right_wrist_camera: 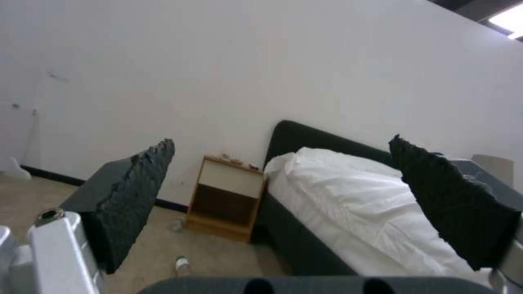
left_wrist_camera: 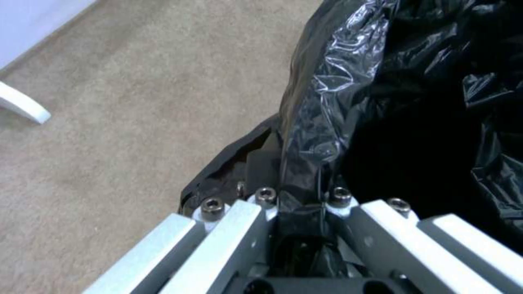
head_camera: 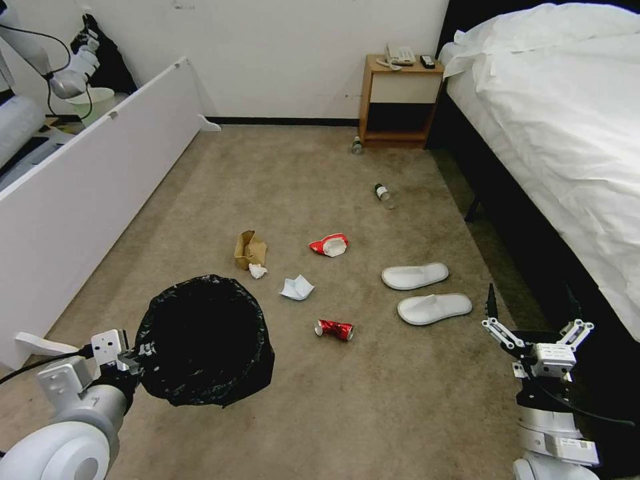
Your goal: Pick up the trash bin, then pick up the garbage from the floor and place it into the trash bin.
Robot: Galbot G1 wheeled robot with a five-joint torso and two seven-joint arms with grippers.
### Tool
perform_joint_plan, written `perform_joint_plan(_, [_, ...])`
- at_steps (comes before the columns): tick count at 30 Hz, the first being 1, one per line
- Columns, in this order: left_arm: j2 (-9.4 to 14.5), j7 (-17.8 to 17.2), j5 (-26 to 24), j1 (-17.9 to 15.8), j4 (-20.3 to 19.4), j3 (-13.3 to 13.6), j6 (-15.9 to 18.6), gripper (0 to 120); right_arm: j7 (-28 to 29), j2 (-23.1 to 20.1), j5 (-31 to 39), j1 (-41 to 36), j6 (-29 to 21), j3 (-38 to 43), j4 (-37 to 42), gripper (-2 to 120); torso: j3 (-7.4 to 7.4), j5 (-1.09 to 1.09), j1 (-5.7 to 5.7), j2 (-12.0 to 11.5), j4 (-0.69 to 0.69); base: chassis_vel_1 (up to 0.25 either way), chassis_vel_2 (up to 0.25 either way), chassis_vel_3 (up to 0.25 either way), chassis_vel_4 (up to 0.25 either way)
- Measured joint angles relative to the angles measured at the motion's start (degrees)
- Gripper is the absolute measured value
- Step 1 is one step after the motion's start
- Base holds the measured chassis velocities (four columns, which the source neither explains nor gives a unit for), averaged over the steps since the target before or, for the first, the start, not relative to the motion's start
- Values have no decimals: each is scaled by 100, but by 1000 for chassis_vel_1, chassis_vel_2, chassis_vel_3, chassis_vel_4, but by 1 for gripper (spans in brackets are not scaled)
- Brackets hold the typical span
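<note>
Your left tool (head_camera: 133, 357) is clamped on the rim of the trash bin (head_camera: 203, 340), pinching the black bag over its edge; the left wrist view shows the bag (left_wrist_camera: 349, 102) caught between the jaws. The bin hangs low at front left, mouth up. Your right tool (head_camera: 531, 313) waits at front right with its jaws spread wide and nothing in them.

The nearest piece of garbage is the crushed red can (head_camera: 335, 329). It lies between the two tools, just right of the bin and well left of the free tool, with its long axis running roughly left to right across your view. Judging by that, your free right arm has to come inward and down to reach it.

Beyond it, on the beige carpet (head_camera: 373, 413), lie crumpled white paper (head_camera: 297, 288), a brown paper bag (head_camera: 249, 249), a red-white wrapper (head_camera: 329, 245), two slippers (head_camera: 415, 275) and a bottle (head_camera: 383, 195). The bed (head_camera: 567, 133) borders the right, a white board (head_camera: 87, 187) the left.
</note>
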Motion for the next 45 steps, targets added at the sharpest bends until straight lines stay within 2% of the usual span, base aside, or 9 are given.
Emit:
perform_joint_plan(10, [-6,-4,37,-30,72,-19,0,1,5,5,0,8,0,-5,-17,100,0,-1,0,0,0,-167,159,154,-143])
perform_joint_plan(34, [-8,-10,47,-42,94,-11,-2,1,13,2,25,5,11,-25,-25,100,2,0,1,-1,1,-272,276,267,-267])
perform_joint_plan(45, [-29,-11,52,-9,52,-13,0,1,11,-6,30,-11,38,-30,-23,100,-1,0,0,0,0,-24,31,36,-14])
